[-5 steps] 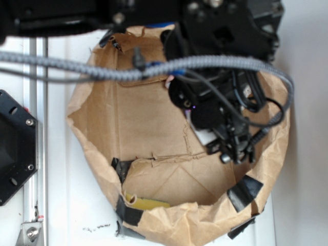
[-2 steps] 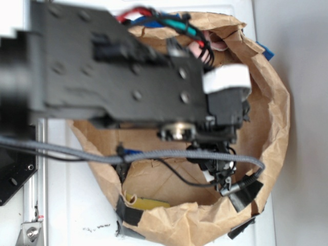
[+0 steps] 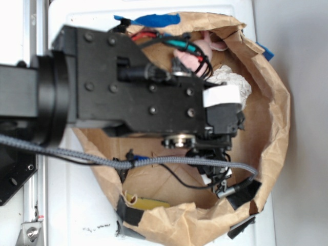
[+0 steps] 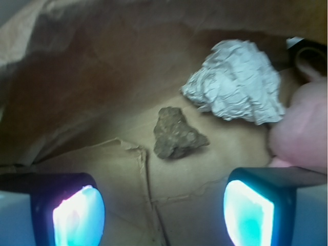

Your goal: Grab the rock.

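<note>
In the wrist view the rock (image 4: 177, 134), a small rough brown-grey lump, lies on the brown paper floor of the bag, ahead of my gripper (image 4: 164, 215) and apart from it. The gripper is open, its two glowing pads (image 4: 77, 215) set wide with only bare paper between them. A crumpled white paper wad (image 4: 236, 82) sits just beyond and right of the rock, and a pink toy (image 4: 302, 128) is at the right edge. In the exterior view the gripper (image 3: 215, 177) hangs inside the bag, and the arm hides the rock.
The brown paper bag's rolled walls (image 3: 277, 128) ring the whole workspace, patched with black tape (image 3: 246, 192) and blue tape (image 3: 154, 20). In the exterior view the white wad (image 3: 230, 79) and pink toy (image 3: 197, 54) lie at the bag's far side. A yellow piece (image 3: 146, 203) rests by the front wall.
The arm's black body has swung over the bag's left and middle, and the gripper has moved lower into the bag. The wad and pink toy have come into view.
</note>
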Robot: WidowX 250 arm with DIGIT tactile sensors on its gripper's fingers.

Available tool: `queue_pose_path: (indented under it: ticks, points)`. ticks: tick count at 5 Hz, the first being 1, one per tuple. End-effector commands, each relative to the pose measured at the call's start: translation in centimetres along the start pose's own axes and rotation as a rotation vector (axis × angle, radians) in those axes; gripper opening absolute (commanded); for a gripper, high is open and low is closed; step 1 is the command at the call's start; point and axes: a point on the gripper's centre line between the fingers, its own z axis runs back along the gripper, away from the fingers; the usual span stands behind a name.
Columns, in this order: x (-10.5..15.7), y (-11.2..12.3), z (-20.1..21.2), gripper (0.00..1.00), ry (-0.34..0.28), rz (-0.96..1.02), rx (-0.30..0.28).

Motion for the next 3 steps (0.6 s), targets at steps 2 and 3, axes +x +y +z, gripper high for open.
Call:
queue_pose_path:
  ticks: [2,3]
  points:
    - [0.20,-0.07,-0.63,1.00,-0.038,-0.038,-0.011]
    - [0.21,-0.47,-1.05,1.00,-0.086,-0.053,-0.016]
